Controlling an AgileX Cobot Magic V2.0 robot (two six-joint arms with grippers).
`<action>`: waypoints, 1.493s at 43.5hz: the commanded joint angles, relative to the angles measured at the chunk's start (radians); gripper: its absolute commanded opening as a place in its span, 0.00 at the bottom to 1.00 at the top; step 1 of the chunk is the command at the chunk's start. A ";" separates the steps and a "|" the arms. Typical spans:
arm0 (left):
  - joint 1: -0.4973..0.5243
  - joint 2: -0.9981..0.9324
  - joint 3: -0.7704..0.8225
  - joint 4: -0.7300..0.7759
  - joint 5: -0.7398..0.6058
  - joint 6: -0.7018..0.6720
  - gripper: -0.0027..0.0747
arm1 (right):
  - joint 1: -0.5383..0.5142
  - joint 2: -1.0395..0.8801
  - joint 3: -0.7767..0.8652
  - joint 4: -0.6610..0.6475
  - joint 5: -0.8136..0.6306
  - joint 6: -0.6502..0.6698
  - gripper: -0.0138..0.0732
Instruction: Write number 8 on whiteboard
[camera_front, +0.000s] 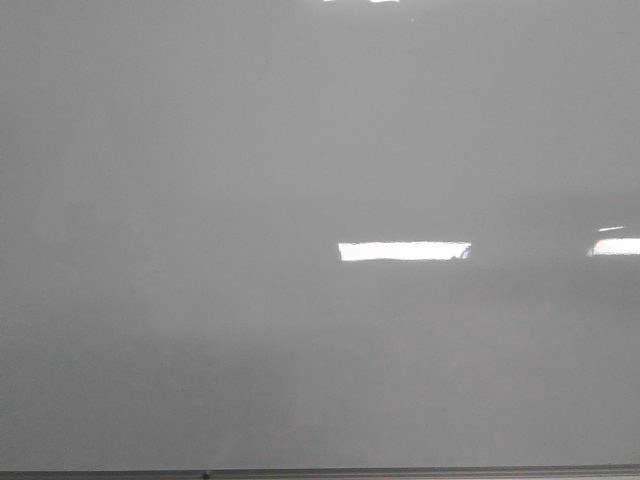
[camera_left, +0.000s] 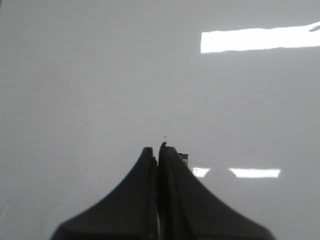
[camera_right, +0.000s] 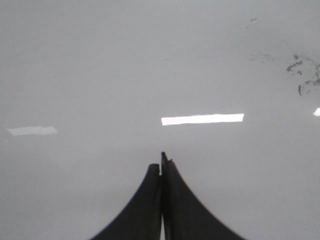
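Whiteboard (camera_front: 200, 180) fills the front view edge to edge: glossy pale grey, thin grey frame strip along its lower margin, bright rectangular glare patches right of board centre. No marker line anywhere on it in this view, and no arm or hand either. The number 8 is not on the board in any of the three views, so judged from these pictures the writing has not begun and the whole figure is left to draw. Left hand (camera_left: 159, 148) hangs over bare board, its two dark fingers pressed together with only a hairline seam between them; nothing can be seen held in it, though a very thin thing pinched in the seam could not be ruled out. A tiny dark speck sits on the board just beyond its tips, too small to identify. Right hand (camera_right: 161, 160) reads the same: fingers closed tight against each other, no pen body or tip showing. Faint dark smudges (camera_right: 302, 75) lie on the board well away from the right hand, looking like old marker residue rather than a stroke. No marker is visible in any view, so which hand is to write cannot be told. Likely remaining, as a judgement: get a marker to the board, then draw both loops.
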 joint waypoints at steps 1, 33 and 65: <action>0.001 0.134 -0.101 0.028 0.047 -0.005 0.01 | 0.000 0.107 -0.117 0.002 -0.003 -0.001 0.09; -0.001 0.370 -0.163 0.024 0.069 -0.005 0.82 | 0.000 0.320 -0.190 0.002 -0.047 -0.001 0.78; -0.063 1.136 -0.506 0.044 0.254 0.061 0.80 | 0.012 0.320 -0.190 0.002 -0.047 -0.001 0.78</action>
